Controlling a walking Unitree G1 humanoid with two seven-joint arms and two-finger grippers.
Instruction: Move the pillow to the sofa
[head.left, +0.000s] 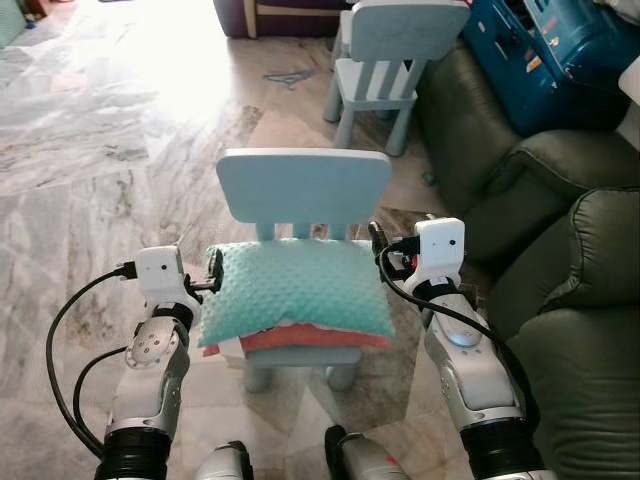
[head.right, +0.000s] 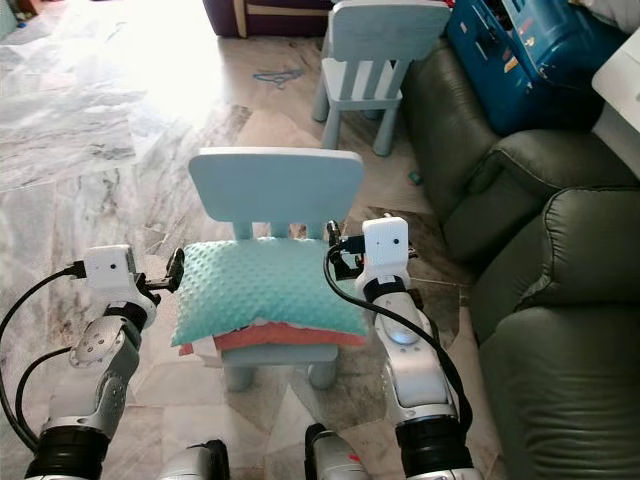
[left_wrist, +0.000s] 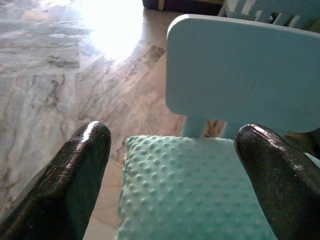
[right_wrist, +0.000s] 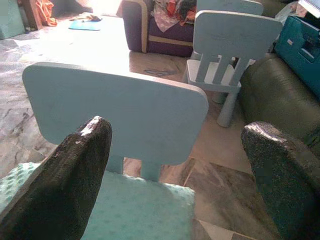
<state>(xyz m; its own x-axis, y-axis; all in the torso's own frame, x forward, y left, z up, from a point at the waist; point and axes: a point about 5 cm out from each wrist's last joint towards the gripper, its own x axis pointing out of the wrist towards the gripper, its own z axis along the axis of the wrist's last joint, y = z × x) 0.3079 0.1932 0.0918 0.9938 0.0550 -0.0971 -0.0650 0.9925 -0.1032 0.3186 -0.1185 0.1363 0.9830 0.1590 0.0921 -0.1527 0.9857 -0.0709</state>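
A teal dotted pillow is carried, over a coral layer, on the seat of a pale blue chair set on the marble floor.

Pillow: teal-green, dotted plush cover, rectangular, lying flat across the seat of a small light-blue chair, its long side parallel to the backrest. Its rear edge lies close to the backrest posts. An orange-red layer and a white layer show under its front edge at 6 o'clock.

Sofa: dark olive-green leather, padded and creased, rounded arm and cushions. Stands at 3 o'clock of the pillow, apart from it, just beside the chair.
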